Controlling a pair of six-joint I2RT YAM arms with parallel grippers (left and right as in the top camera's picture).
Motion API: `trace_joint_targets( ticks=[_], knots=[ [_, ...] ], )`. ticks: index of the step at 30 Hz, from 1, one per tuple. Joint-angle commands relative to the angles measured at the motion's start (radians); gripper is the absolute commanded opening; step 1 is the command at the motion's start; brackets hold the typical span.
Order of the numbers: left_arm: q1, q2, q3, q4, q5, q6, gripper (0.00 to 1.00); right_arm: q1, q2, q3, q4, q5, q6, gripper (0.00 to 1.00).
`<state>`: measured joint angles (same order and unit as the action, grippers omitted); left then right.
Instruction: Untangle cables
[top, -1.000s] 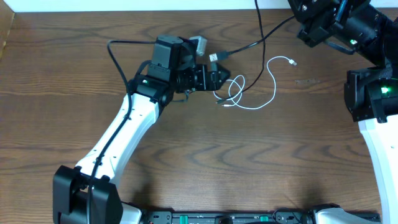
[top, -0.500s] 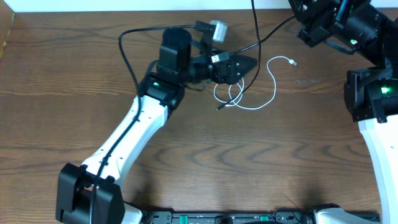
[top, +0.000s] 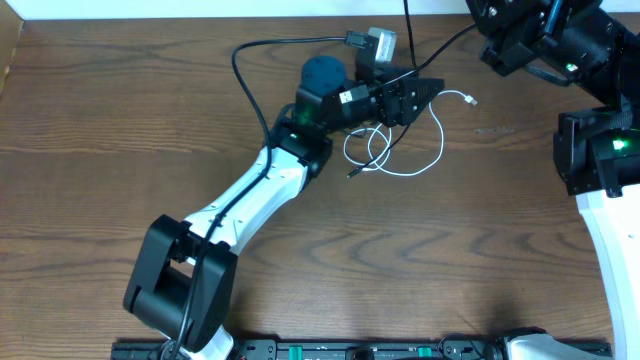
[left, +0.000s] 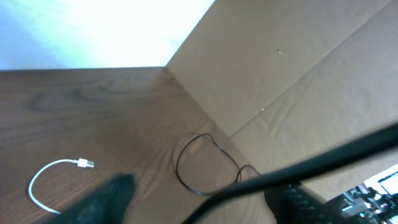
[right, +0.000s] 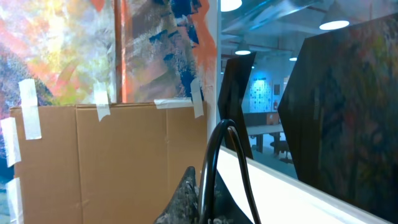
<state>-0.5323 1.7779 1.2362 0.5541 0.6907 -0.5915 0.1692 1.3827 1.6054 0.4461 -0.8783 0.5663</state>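
Surface: a dark brown wood-grain table (top: 450, 262), bordered at the far side by a white surface.

Task items: the thin white cord (top: 440, 140) lies at the upper centre of the table. It is wound in small loops at its left end, then runs in one open arc up to its small white plug (top: 468, 98). The thin black cord (top: 383, 140) is wound through the same loops, and one short end (top: 353, 172) sticks out at the lower left. The two cross several times, but I cannot tell which lies on top.

My left gripper (top: 425, 90) hangs over the top of the white arc, between the loops and the plug. In the wrist view its two dark fingers (left: 106, 194) stand spread, with the black cord crossing in front of them. They do not touch the table. My right gripper (right: 185, 202) is raised at the far right, pressed together and holding the black cord.

Handling, by my judgement: both cords are very light, limp and smooth-jacketed. They offer no resistance and can slip from a shallow pinch. Pulling one is likely to drag the other and tighten the loops.

Recommended hold: the free white run just behind the plug, well away from the crossings, where the stiffer plug body stops the cord sliding through.
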Motion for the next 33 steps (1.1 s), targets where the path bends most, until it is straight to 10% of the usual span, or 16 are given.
trace_joint_targets(
  ticks=[1, 8, 21, 27, 33],
  knots=[
    [-0.008, 0.007, 0.011, 0.014, -0.049, -0.002, 0.44, 0.001, -0.005, 0.005, 0.005, 0.008, 0.017, 0.01],
    [0.022, 0.004, 0.011, 0.016, 0.014, -0.022, 0.08, -0.057, -0.004, 0.005, -0.226, 0.143, 0.004, 0.01],
    [0.262, 0.004, 0.011, 0.330, 0.245, -0.646, 0.07, -0.144, 0.095, 0.004, -0.927, 0.536, -0.321, 0.01],
    [0.339, 0.004, 0.011, 0.571, 0.196, -0.928, 0.08, -0.131, 0.192, 0.003, -1.066, 0.349, -0.346, 0.01],
    [0.327, 0.005, 0.011, 0.565, 0.158, -0.958, 0.08, -0.069, 0.302, 0.003, -1.086, 0.030, -0.489, 0.01]
  ],
)
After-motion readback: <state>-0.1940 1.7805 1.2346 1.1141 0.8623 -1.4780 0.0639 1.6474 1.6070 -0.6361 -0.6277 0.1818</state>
